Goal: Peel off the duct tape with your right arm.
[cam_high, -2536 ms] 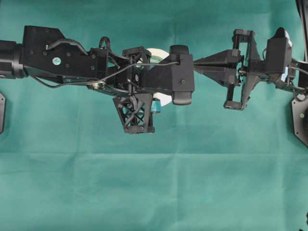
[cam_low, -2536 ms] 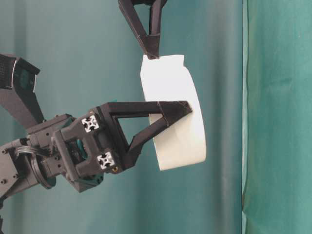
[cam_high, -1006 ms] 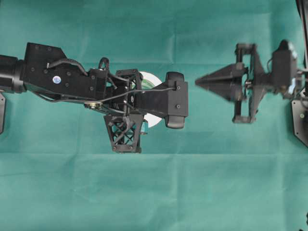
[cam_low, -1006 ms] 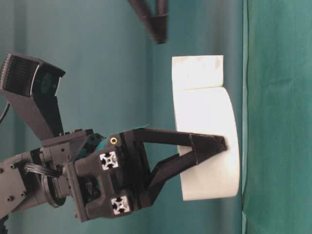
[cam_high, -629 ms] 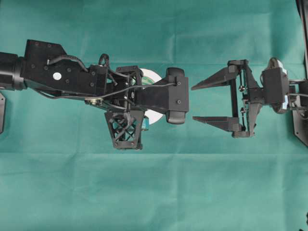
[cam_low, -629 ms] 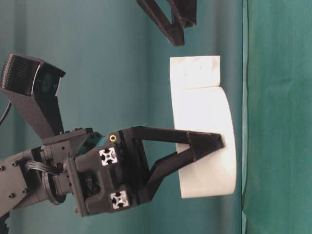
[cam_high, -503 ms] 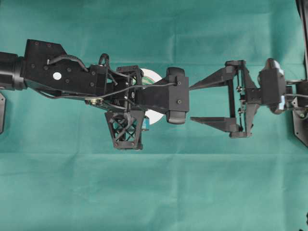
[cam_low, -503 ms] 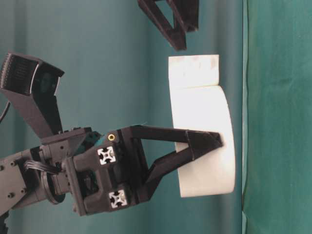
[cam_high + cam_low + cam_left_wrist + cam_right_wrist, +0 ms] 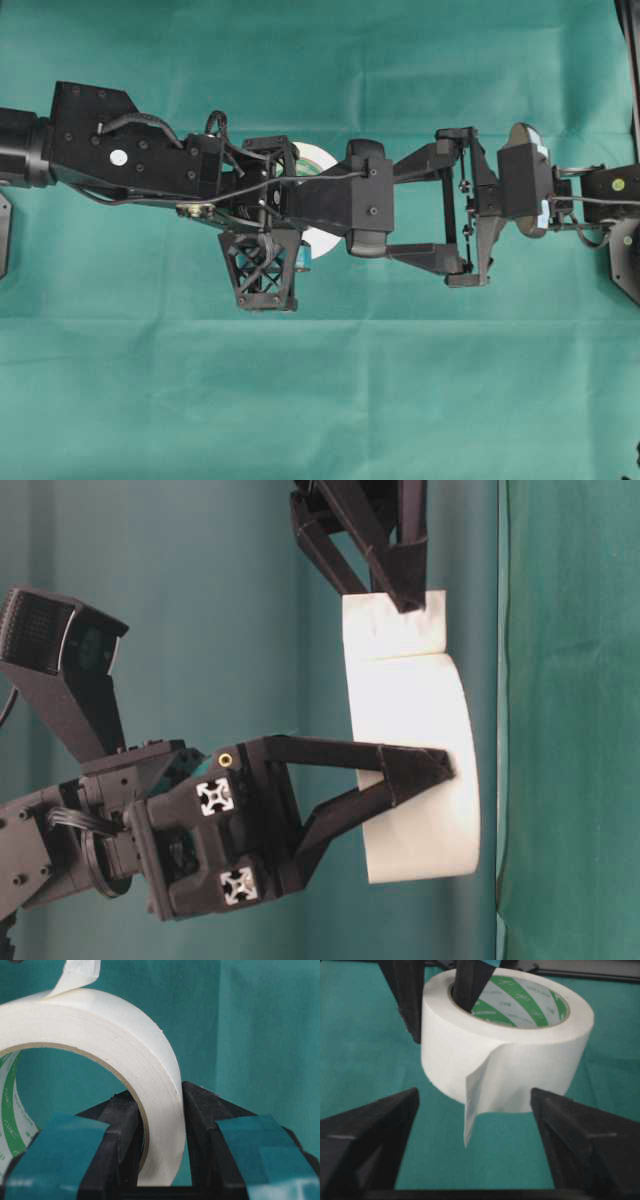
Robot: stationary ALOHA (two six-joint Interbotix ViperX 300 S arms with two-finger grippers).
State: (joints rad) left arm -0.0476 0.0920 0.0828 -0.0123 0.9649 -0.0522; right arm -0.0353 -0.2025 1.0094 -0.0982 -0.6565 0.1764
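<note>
Duct tape (image 9: 507, 1055): white roll, green-striped inner core, held off the green cloth, near the middle of the overhead view and mostly hidden there under the left arm's wrist.
Loose strip (image 9: 472, 1105): short white flap peeled from the roll's outer wrap, hanging free toward the right wrist camera; at table level sticking up from the top of the roll.
Left gripper (image 9: 160, 1110): jaws clenched on the roll's wall, one finger inside the core, one against the outer face; teal tape on both finger bases.
Right gripper (image 9: 475, 1125): jaws released, parted wide, one finger on each side of the loose strip, neither touching it in the wrist view; nothing grasped.
Right gripper at table level: tips down at the flap's top edge, one tip overlapping the flap; contact cannot be told.
Right arm (image 9: 525, 190): reaching in from the right of the overhead view, fingertips just beside the left arm's wrist camera (image 9: 365, 197).
Surface (image 9: 320, 400): covered by green cloth, creased across the middle.
</note>
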